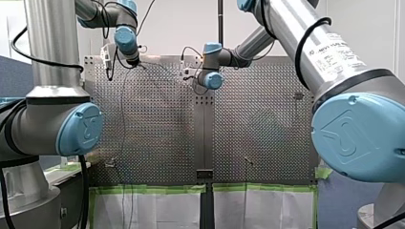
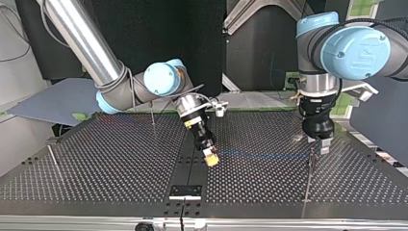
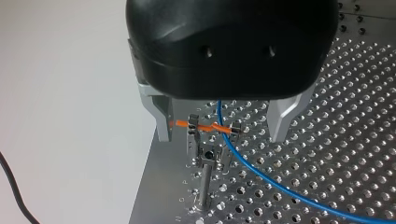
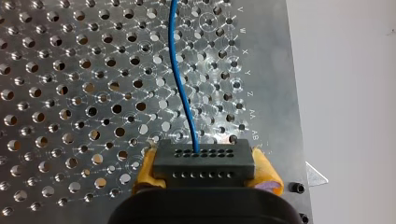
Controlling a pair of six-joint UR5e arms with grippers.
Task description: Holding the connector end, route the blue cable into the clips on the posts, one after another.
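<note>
Now we clamp the connector (image 4: 204, 163) in our right gripper (image 2: 210, 158), its blue cable (image 4: 177, 79) stretching away to our nearer left gripper (image 3: 221, 133), whose spread fingers straddle the clip (image 3: 205, 140) just beside it.

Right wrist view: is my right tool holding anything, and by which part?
Yes: the right tool holds the blue cable by its black connector, clamped between the yellow pads. The left tool is open, holding nothing.

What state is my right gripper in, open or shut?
Shut on the connector: my right gripper clamps its ends between yellow pads; blue cable runs out ahead.
</note>
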